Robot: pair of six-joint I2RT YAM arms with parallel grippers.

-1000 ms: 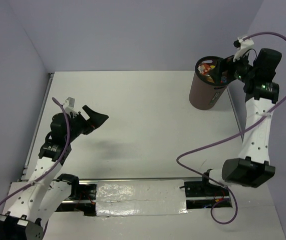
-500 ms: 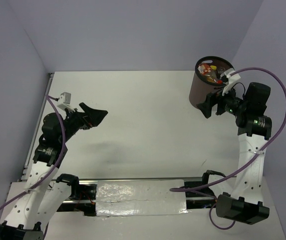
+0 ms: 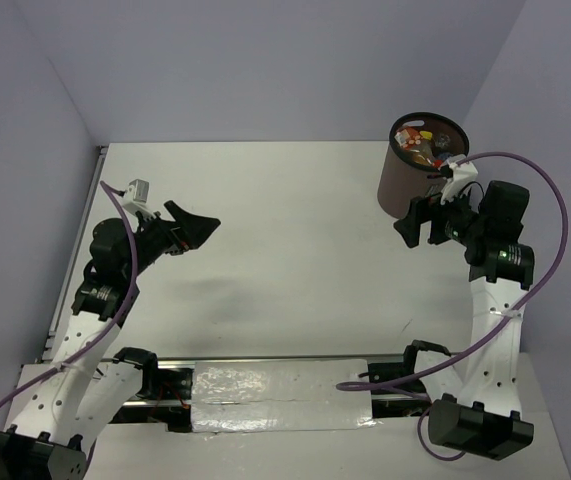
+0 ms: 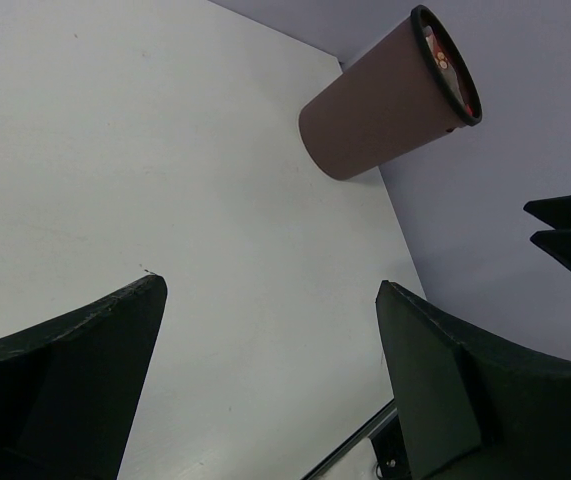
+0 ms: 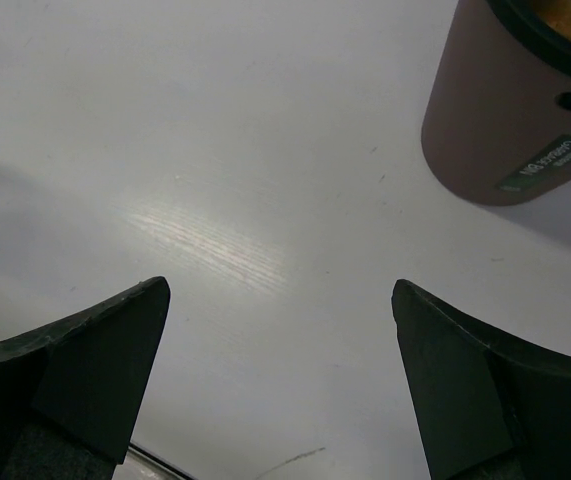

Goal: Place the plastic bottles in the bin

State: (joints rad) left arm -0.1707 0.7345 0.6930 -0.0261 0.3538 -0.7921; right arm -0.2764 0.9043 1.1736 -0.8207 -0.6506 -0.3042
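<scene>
The bin, a dark brown bucket with a black rim, stands at the table's far right corner. Plastic bottles lie piled inside it, with red, yellow and clear bits showing over the rim; they also peek out in the left wrist view. No bottle shows on the table. My right gripper hangs open and empty just in front of the bin, whose wall fills the upper right of its wrist view. My left gripper is open and empty over the table's left side, far from the bin.
White table top with grey walls behind and at both sides. A foil-covered strip runs along the near edge between the arm bases. A purple cable loops beside the right arm.
My right gripper has drawn back from over the bin's mouth and come down in front of the bin. The left arm has shifted slightly, its gripper still open.
</scene>
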